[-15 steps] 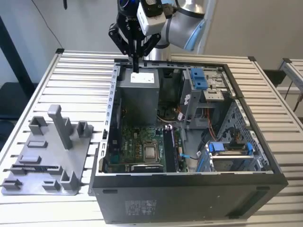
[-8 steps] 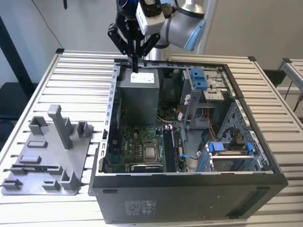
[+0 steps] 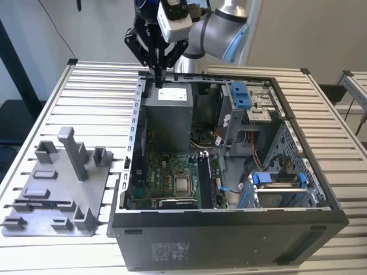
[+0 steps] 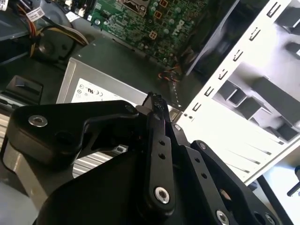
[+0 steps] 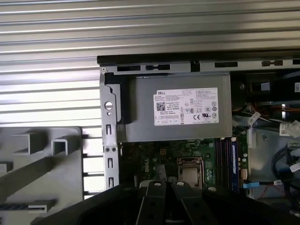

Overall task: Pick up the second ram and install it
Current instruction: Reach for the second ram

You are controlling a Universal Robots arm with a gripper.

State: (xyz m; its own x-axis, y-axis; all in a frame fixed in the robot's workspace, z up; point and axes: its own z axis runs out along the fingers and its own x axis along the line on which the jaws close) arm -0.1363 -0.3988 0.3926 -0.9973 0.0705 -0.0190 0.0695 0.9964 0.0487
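Note:
My gripper (image 3: 159,82) hangs shut over the far-left corner of the open computer case (image 3: 132,172), just above the grey power supply (image 3: 167,112). Nothing shows between its black fingers (image 4: 157,136), which also reach in at the edge of the first wrist view (image 5: 155,192). A slim dark strip that looks like the second ram (image 5: 28,205) lies edge-on in the grey plastic fixture (image 3: 57,189), well away from the gripper, on the exterior view's left. The long black memory slots (image 3: 205,180) run beside the processor socket (image 3: 182,184) on the green motherboard.
The case stands on a slatted metal table (image 3: 97,97). Blue-tabbed drive cages (image 3: 243,97) and loose cables fill the case on the exterior view's right. A tall grey post (image 3: 74,152) and several blocks rise from the fixture. The case's raised walls ring the motherboard.

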